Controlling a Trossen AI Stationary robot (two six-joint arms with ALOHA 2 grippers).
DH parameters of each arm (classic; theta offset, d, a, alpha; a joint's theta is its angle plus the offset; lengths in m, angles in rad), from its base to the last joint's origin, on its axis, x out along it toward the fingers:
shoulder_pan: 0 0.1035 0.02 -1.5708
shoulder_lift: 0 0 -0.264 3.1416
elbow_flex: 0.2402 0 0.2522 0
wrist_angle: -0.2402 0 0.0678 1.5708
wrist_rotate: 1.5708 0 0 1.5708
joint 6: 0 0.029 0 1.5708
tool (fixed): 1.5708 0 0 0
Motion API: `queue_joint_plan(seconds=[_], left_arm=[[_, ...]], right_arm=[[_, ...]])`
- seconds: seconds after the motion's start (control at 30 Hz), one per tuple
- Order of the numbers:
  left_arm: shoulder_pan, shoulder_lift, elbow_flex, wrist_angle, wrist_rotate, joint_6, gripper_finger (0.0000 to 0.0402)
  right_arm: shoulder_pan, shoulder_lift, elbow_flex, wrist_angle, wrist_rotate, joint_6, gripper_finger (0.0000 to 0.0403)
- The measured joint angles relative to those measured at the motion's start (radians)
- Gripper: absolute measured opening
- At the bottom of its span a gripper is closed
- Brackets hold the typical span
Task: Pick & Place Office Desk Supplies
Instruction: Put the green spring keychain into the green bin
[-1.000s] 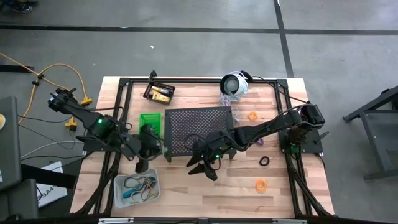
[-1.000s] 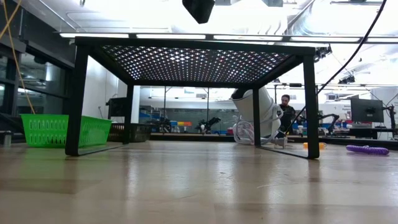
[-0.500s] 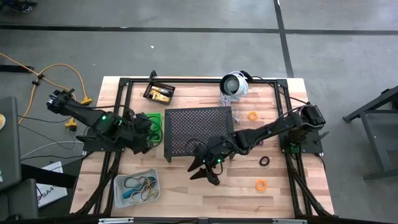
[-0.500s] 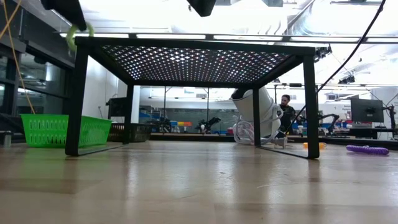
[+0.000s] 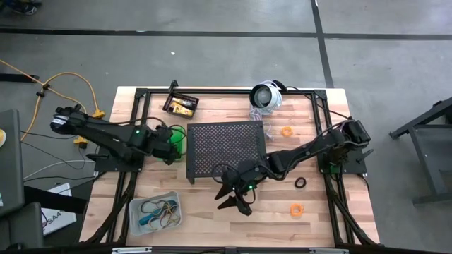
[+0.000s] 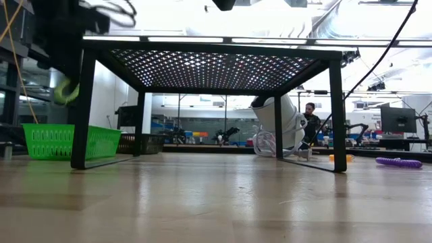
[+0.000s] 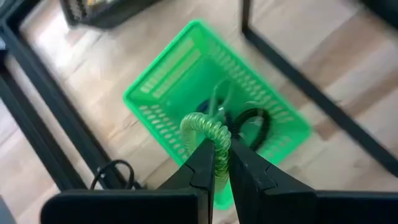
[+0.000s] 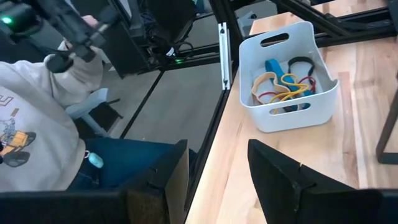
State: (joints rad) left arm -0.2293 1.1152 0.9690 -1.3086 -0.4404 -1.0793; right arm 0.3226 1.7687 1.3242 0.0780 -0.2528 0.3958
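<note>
My left gripper (image 5: 168, 146) is moving over the green bin (image 5: 174, 138), shut on a green coiled loop (image 7: 206, 128). In the low view the loop (image 6: 65, 91) hangs high above the green bin (image 6: 61, 140). A black loop (image 7: 252, 122) lies inside that bin (image 7: 168, 81). My right gripper (image 5: 236, 198) is open in front of the black stand's near edge, and holds nothing. The clear bin (image 5: 155, 212) holds several rubber bands (image 8: 287, 79). The black bin (image 5: 181, 105) with yellow tubes sits at the far left. Orange loops (image 5: 287, 131) (image 5: 296, 209) and a black loop (image 5: 301, 183) lie on the table's right half. My left gripper pinches the green coiled loop between its two fingers (image 7: 204, 163), on the coil's lower arc (image 7: 214, 138). The fingers point down from above. The loop is lifted clear and stands above the green bin.
The big black perforated stand (image 5: 224, 149) fills the table's middle, with the round white-and-silver device (image 5: 267, 95) behind it. A purple loop (image 6: 398, 162) lies on the right. A person in a grey top (image 8: 37, 118) sits beyond the table's near edge.
My left gripper, shut on the green loop, has moved from beside the clear bin toward the table's far edge, is still moving over the green bin, and has come down in the last half second. My right gripper has drifted slightly toward the near edge, still open.
</note>
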Motion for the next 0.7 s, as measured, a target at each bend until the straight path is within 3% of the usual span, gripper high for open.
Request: queue_joint_plan(seconds=[0.33, 0.7], left_arm=[[0.106, 0.000, -0.141, 0.251, 0.121, 0.105, 0.0026], [0.137, 0.010, -0.147, 0.268, 0.125, 0.122, 0.0026]], right_arm=[[0.011, 0.000, 0.000, 0.000, 0.000, 0.000, 0.0153], [0.012, 0.000, 0.000, 0.000, 0.000, 0.000, 0.0153]])
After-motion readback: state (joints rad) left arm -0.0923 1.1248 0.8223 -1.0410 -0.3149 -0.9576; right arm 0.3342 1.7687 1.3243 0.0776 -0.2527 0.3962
